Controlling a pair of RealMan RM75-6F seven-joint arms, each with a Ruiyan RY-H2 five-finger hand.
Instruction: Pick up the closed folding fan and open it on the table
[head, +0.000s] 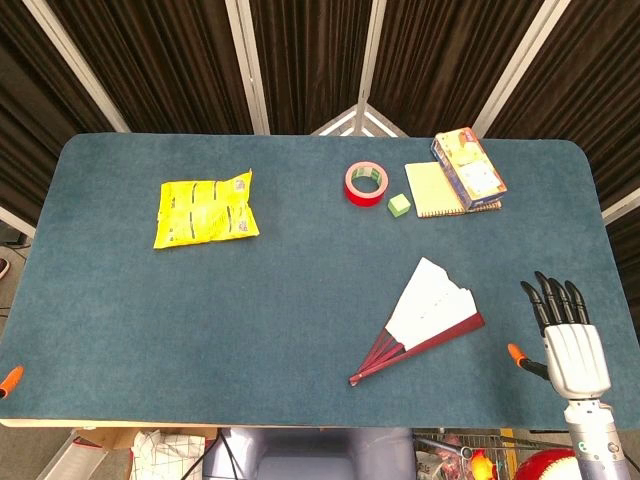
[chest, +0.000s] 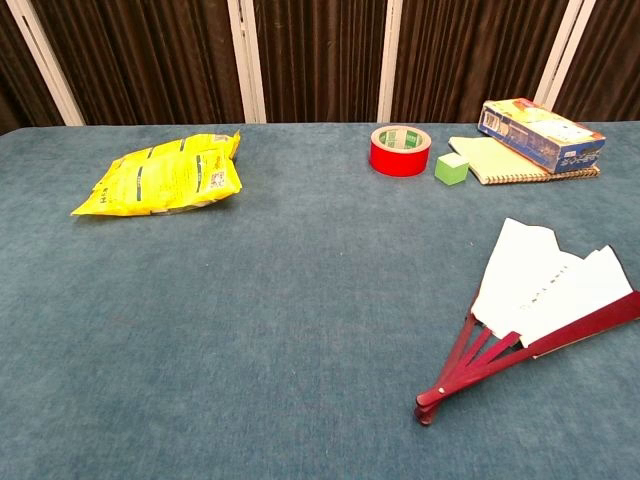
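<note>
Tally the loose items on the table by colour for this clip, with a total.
Yellow: 2, snack bag, notepad
Red: 1, tape roll
Green: 1, cube
Blue: 1, box
White and red: 1, folding fan
Total: 6

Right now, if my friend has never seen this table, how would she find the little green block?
Start at the far right of the blue table, where a boxed item leans on a yellow notepad. Just left of the notepad, beside the red tape roll, sits the green block. It is the smallest thing there, and the only green cube.
</note>
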